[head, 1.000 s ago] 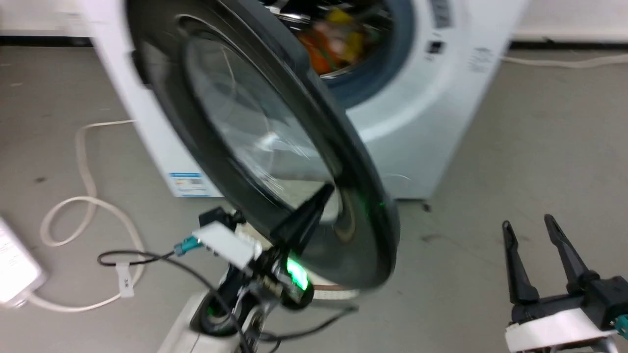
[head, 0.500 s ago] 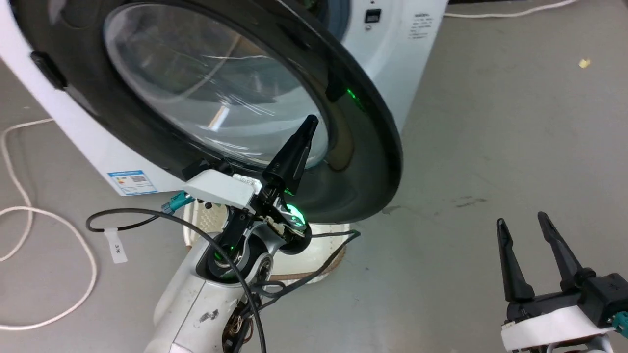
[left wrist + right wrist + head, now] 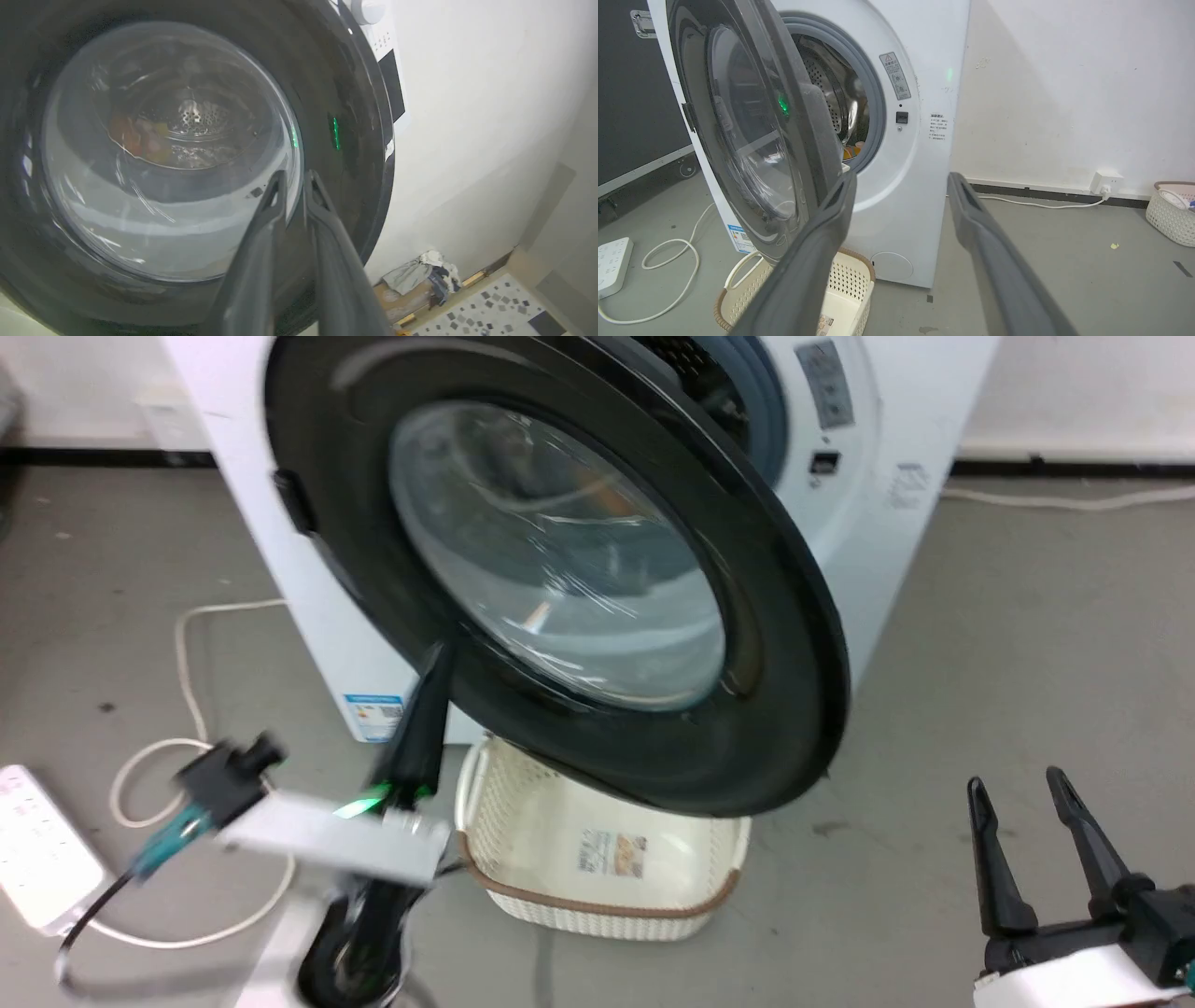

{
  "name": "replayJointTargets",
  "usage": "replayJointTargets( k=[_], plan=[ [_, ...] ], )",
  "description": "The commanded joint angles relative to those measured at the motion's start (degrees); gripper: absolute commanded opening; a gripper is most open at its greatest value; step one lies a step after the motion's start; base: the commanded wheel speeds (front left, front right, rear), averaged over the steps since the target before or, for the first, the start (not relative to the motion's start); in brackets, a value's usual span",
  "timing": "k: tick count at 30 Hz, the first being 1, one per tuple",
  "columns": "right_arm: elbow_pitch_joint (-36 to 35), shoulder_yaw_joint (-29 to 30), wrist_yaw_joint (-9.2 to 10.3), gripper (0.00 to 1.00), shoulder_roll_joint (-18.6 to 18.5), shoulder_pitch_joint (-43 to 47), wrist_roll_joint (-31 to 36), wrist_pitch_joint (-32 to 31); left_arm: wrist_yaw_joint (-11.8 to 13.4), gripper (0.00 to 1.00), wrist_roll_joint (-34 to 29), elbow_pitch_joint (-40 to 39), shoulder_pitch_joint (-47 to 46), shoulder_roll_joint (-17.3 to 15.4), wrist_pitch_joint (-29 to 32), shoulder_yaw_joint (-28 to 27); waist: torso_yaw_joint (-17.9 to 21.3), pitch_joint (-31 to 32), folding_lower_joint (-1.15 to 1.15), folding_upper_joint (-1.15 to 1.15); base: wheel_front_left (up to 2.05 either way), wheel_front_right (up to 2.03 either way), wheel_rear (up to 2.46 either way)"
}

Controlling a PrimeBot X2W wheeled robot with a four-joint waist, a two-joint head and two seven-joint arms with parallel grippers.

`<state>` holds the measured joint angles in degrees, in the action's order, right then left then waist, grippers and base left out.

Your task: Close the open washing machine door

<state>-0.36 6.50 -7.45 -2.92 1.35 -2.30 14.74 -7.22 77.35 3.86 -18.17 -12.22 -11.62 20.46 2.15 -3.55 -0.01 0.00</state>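
The large round glossy black washing machine door [image 3: 560, 560] with its bulging clear glass window stands partly open. It is hinged at the head view's left, and its free right edge is swung out from the front of the big white box-shaped washing machine [image 3: 878, 551] towards the robot. In the right wrist view the door [image 3: 747, 130] appears almost edge-on, upright, with a gap to the grey rubber gasket [image 3: 878, 116] and the perforated steel drum [image 3: 822, 88] behind it.

The left end effector [image 3: 437, 658], blurred, points up at the door's lower left rim; contact cannot be told. In the left wrist view its two dark fingers [image 3: 295, 186] lie narrow, almost together, with nothing between them, aimed at the door's [image 3: 163, 154] smooth outer face. The right end effector [image 3: 1016, 780] is wide apart and empty at the lower right, well clear of the machine [image 3: 915, 186].

A cream perforated plastic basket [image 3: 607, 915] with a brown rim sits on the grey floor [image 3: 1027, 644] under the door. A white cable [image 3: 187, 644] loops near a white power strip [image 3: 37, 859].
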Motion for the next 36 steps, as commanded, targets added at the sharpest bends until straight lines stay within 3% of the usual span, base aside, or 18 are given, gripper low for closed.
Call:
replayJointTargets(
  k=[1, 2, 3, 4, 7, 8, 9, 14, 19, 20, 21, 27, 36],
  plan=[
    [-0.5, 0.1, -0.03, 1.0, 0.0, 1.2, 0.2, 0.3, -0.3, 1.0, -7.7, -0.7, 3.3, -3.0, -2.6, 0.1, -2.6, 2.7, 0.01, 0.0, 0.0, 0.0, 0.0],
    [-0.5, 0.1, -0.03, 1.0, 0.0, 1.2, 0.2, 0.3, -0.3, 1.0, -7.7, -0.7, 3.3, -3.0, -2.6, 0.1, -2.6, 2.7, 0.01, 0.0, 0.0, 0.0, 0.0],
    [-0.7, 0.0, -0.03, 1.0, 0.0, 1.8, 0.1, 0.3, -0.3, 1.0, -17.8, -0.3, 6.1, -5.3, -3.3, -1.9, -3.5, 3.4, 0.01, 0.0, 0.0, 0.0, 0.0],
    [-0.7, 0.0, -0.03, 1.0, 0.0, 1.8, 0.1, 0.3, -0.3, 1.0, -17.8, -0.3, 6.1, -5.3, -3.3, -1.9, -3.5, 3.4, 0.01, 0.0, 0.0, 0.0, 0.0],
    [-1.2, 0.2, -0.03, 1.0, 0.0, 2.6, -0.2, 0.3, 2.9, 1.0, -37.2, -0.7, 10.8, -5.9, -3.3, -6.1, -4.7, 4.2, 0.01, 0.0, 0.0, 0.0, 0.0],
    [-1.5, 0.0, -0.03, 1.0, 0.0, 3.1, -0.7, 0.3, 5.4, 1.0, -46.9, -1.4, 14.2, -5.0, -3.4, -7.0, -5.4, 4.5, 0.01, 0.0, 0.0, 0.0, 0.0],
    [-1.5, 0.0, -0.03, 1.0, 0.0, 3.1, -0.7, 0.3, 5.4, 1.0, -46.9, -1.4, 14.2, -5.0, -3.4, -7.0, -5.4, 4.5, 0.01, 0.0, 0.0, 0.0, 0.0],
    [-2.1, -1.5, -0.03, 1.0, 0.0, 4.1, -1.2, 0.3, 6.9, 1.0, -61.1, -3.7, 19.9, -2.4, -3.4, -7.3, -7.0, 4.6, 0.01, 0.0, 0.0, 0.0, 0.0],
    [-2.9, -5.0, -0.03, 1.0, 0.0, 4.7, -0.8, 0.3, 5.6, 1.0, -65.8, -5.1, 21.9, 0.6, -3.4, -8.2, -8.4, 4.1, 0.01, 0.0, 0.0, 0.0, 0.0],
    [-2.8, -6.4, -0.03, 0.4, 0.0, 4.9, -0.4, 0.3, 5.2, 1.0, -66.4, -5.1, 22.0, 1.0, -3.4, -8.3, -8.6, 4.0, 0.01, 0.0, 0.0, 0.0, 0.0],
    [-2.9, -8.0, -0.03, 0.0, -0.2, 4.9, 0.0, 0.3, 4.8, 1.0, -66.8, -5.0, 22.0, 1.4, -3.4, -8.5, -8.8, 3.8, 0.01, 0.0, 0.0, 0.0, 0.0],
    [-1.4, -15.2, -0.03, 0.0, -4.8, 2.2, -0.6, 0.3, 3.1, 1.0, -69.3, -4.7, 20.6, 3.8, -3.4, -8.8, -10.5, -0.2, 0.01, 0.0, 0.0, 0.0, 0.0],
    [6.6, -17.3, -0.03, 0.0, -14.2, -12.0, -4.3, -0.4, 2.2, 1.0, -71.7, -5.8, 16.5, 7.1, -3.4, -8.4, -13.1, -9.8, 0.01, 0.0, 0.0, 0.0, 0.0]
  ],
)
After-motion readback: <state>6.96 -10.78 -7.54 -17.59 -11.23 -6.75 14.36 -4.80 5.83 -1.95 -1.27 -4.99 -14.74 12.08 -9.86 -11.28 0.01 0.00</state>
